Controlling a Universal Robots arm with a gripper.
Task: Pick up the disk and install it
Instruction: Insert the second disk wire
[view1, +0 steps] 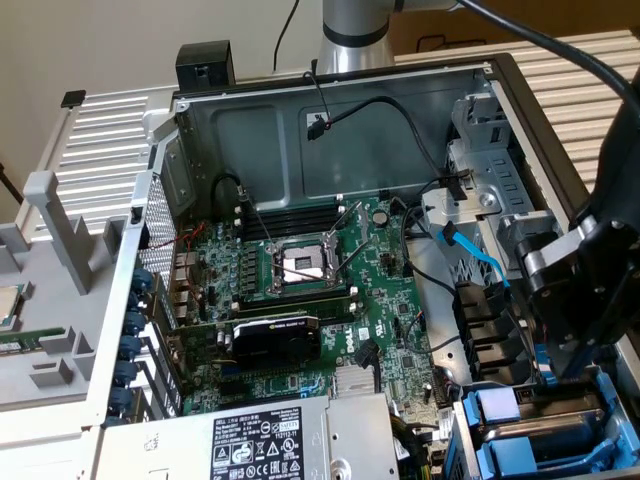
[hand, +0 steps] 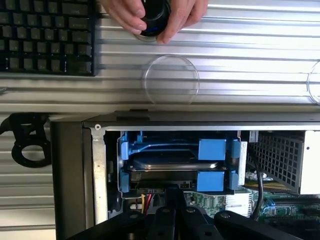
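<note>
The disk (hand: 170, 167) lies flat in the drive bay at the corner of the open computer case, with its silver metal body framed by a bright blue carrier (hand: 212, 149). My gripper (hand: 173, 194) is shut, its black fingers pressed together right at the disk's near edge. I cannot tell whether they touch it. In the exterior view the gripper (view1: 548, 372) hangs over the blue carrier (view1: 500, 410) at the case's lower right corner, and the arm hides only a little of the bay.
A grey power supply box (view1: 250, 440) sits beside the bay. The motherboard with its processor socket (view1: 303, 265) and a blue cable (view1: 475, 255) fill the case. Outside the case a hand (hand: 152, 17) holds a round black object near a keyboard (hand: 47, 35) and a clear round dish (hand: 171, 80).
</note>
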